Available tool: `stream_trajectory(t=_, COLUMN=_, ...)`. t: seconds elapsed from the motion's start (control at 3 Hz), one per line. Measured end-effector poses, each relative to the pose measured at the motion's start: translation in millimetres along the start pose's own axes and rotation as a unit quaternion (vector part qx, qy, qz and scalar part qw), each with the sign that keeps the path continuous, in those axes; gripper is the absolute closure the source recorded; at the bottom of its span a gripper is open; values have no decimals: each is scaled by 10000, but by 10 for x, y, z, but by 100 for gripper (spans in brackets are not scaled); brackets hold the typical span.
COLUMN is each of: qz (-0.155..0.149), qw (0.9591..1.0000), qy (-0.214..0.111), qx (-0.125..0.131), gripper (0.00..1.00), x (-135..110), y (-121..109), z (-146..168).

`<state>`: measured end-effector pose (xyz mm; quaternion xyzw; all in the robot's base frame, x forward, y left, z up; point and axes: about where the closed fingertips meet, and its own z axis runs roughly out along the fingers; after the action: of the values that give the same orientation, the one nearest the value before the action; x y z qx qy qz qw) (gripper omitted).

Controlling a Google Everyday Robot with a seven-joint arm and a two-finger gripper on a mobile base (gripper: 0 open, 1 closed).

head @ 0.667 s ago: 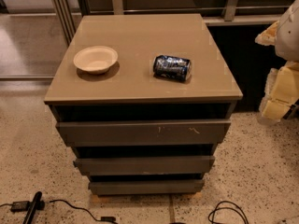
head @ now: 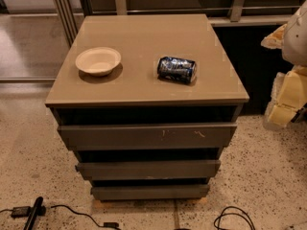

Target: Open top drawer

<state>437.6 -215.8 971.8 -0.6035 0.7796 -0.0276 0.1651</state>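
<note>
Speckled floor (head: 268,176) lies open before the grey-brown, scratched, flat-fronted top drawer (head: 147,136), under the tan surface's (head: 144,42) front edge. The pale end effector (head: 287,97) hangs right of the drawer; it is open.

No writing can be read; the can (head: 176,69) lying on the bench (head: 144,87) bears dark blue and white print that cannot be made out; the end effector (head: 286,97) hangs at the right edge, beside the bench.
</note>
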Motion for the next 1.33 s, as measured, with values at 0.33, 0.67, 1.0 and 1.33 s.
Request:
stream_trajectory(t=0.33, qz=111, qw=9996, qy=-252, qx=-28, gripper=0, x=36, y=30, z=122)
stream_trajectory(t=0.67, qz=306, qw=9951, qy=-934, qx=139, gripper=0, x=129, y=116, z=372)
stream_trajectory(t=1.0, qz=654, qw=9858, qy=-1500, qx=377, gripper=0, x=252, y=160, z=644)
stream_trajectory(t=1.33, qz=501, qw=9810, qy=-1796, qx=544, gripper=0, x=162, y=87, z=705)
